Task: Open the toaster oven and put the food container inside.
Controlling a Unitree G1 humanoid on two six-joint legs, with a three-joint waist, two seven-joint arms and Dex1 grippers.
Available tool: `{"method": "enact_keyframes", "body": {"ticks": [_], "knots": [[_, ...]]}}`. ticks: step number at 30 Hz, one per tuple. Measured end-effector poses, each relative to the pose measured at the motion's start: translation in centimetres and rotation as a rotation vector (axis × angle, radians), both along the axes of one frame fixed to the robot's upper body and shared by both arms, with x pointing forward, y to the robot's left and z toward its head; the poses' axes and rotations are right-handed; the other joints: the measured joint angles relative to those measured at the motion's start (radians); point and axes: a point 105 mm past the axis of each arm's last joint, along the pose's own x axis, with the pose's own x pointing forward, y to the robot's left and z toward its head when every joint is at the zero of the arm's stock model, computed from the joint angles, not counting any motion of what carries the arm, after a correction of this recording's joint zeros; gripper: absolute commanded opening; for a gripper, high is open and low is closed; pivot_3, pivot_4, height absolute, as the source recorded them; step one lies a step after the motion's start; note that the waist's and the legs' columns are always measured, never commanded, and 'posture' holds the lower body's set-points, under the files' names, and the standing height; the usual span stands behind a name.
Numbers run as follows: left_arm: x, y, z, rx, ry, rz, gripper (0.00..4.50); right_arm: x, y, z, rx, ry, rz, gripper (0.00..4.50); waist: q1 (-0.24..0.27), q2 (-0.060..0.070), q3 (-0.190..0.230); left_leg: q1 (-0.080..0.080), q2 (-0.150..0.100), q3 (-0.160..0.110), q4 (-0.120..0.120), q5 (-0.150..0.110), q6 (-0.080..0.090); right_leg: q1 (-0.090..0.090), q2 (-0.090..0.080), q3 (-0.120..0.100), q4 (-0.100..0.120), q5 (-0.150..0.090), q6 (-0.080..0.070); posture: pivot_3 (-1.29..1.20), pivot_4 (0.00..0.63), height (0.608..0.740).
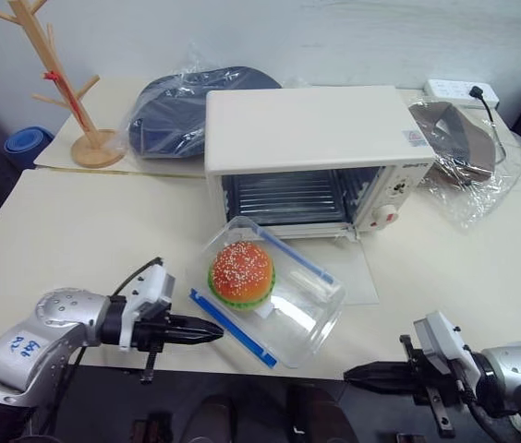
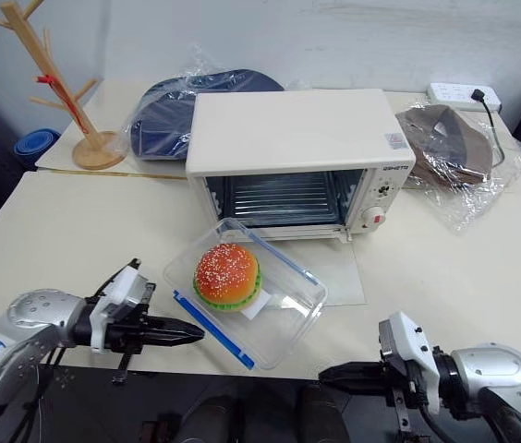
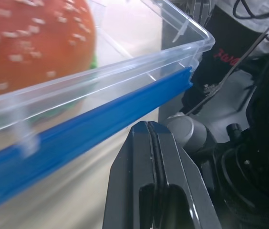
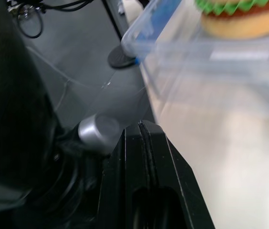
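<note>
Left eye view gave me the toaster oven (image 1: pixel 316 152) on the table (image 1: pixel 76 240) with its door (image 1: pixel 334 268) folded down flat and the rack inside bare. I saw the food container (image 1: pixel 270 291), burger (image 1: pixel 241 274) showing through it, resting partly on that lowered door, not in the oven. My left gripper (image 1: pixel 212 329) sat just beside its blue clip (image 1: pixel 231 328), fingers pressed together on nothing. My right gripper (image 1: pixel 353 374) hung off the table's near edge, also closed and empty.
</note>
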Motion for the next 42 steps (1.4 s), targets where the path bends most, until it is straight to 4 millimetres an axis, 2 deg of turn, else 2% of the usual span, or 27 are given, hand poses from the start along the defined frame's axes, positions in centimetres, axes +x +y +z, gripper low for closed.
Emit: {"method": "enact_keyframes", "body": {"ticks": [4, 7, 16, 20, 24, 26, 28, 32, 35, 42], "knots": [[0.8, -2.5, -0.9, -0.07, 0.014, -0.007, 0.01, -0.1, -0.9, 0.0, -0.025, 0.008, -0.031, 0.0, 0.01, -0.001, 0.0, 0.0, 0.001, 0.0, 0.003, 0.0, 0.0, 0.001, 0.003, 0.001, 0.001, 0.001, 0.001, 0.0, 0.15, 0.74], [1.7, -3.7, -0.4, -0.125, -0.01, 0.017, 0.01, 0.0, -1.5, 0.2, -0.041, -0.002, -0.062, 0.0, 0.014, -0.001, 0.0, 0.0, 0.001, 0.0, 0.005, 0.0, 0.0, 0.001, 0.004, 0.001, 0.002, 0.001, 0.002, 0.0, 0.15, 0.74], [4.3, -5.7, 0.7, -0.243, -0.048, 0.117, 0.01, 0.6, -2.0, 0.5, -0.018, -0.033, -0.141, 0.0, 0.015, -0.001, 0.0, 0.0, 0.001, 0.0, 0.008, 0.0, 0.0, 0.001, 0.005, 0.001, 0.003, 0.001, 0.002, 0.0, 0.15, 0.74], [5.0, -5.8, 1.0, -0.25, -0.064, 0.14, 0.01, 0.8, -1.2, 0.4, 0.009, -0.028, -0.145, 0.0, 0.013, -0.001, 0.0, 0.0, 0.002, 0.0, 0.008, 0.0, 0.0, 0.001, 0.006, 0.001, 0.004, 0.001, 0.002, 0.0, 0.15, 0.74], [5.0, -4.9, 0.8, -0.217, -0.071, 0.147, 0.01, 0.9, 0.3, 0.3, 0.063, -0.024, -0.141, 0.0, 0.013, 0.0, 0.0, 0.0, 0.002, 0.0, 0.008, -0.001, 0.0, 0.001, 0.005, 0.002, 0.004, 0.001, 0.002, 0.0, 0.15, 0.74], [5.0, -4.2, 0.8, -0.205, -0.074, 0.164, 0.01, 1.7, 0.5, 0.4, 0.06, -0.056, -0.151, 0.0, 0.012, 0.0, 0.0, 0.0, 0.002, 0.0, 0.008, -0.001, 0.0, 0.001, 0.005, 0.002, 0.003, 0.001, 0.002, 0.0, 0.15, 0.74], [5.0, -3.7, 0.6, -0.192, -0.073, 0.175, 0.01, 3.1, -0.2, 0.5, 0.029, -0.113, -0.185, 0.0, 0.013, 0.0, 0.0, 0.0, 0.001, 0.0, 0.009, -0.001, 0.0, 0.001, 0.005, 0.002, 0.003, 0.001, 0.002, 0.0, 0.15, 0.74], [5.1, -3.6, 0.6, -0.197, -0.075, 0.187, 0.01, 6.0, -2.3, 0.3, -0.054, -0.219, -0.25, 0.0, 0.015, 0.0, 0.0, -0.001, 0.001, 0.0, 0.009, -0.001, 0.0, 0.001, 0.005, 0.001, 0.003, 0.001, 0.002, 0.0, 0.15, 0.74], [5.1, -4.2, 0.7, -0.226, -0.07, 0.197, 0.01, 7.6, -3.0, 0.7, -0.074, -0.268, -0.277, 0.0, 0.015, 0.0, 0.0, -0.001, 0.001, 0.001, 0.009, -0.001, 0.0, 0.001, 0.005, 0.002, 0.003, 0.001, 0.002, 0.0, 0.15, 0.74], [5.1, -5.7, 0.5, -0.282, -0.05, 0.209, 0.01, 9.5, -2.4, 0.9, -0.078, -0.322, -0.26, 0.0, 0.011, 0.0, 0.0, -0.001, 0.002, 0.001, 0.009, -0.001, -0.001, 0.001, 0.005, 0.001, 0.004, 0.001, 0.002, 0.0, 0.15, 0.74]]}}
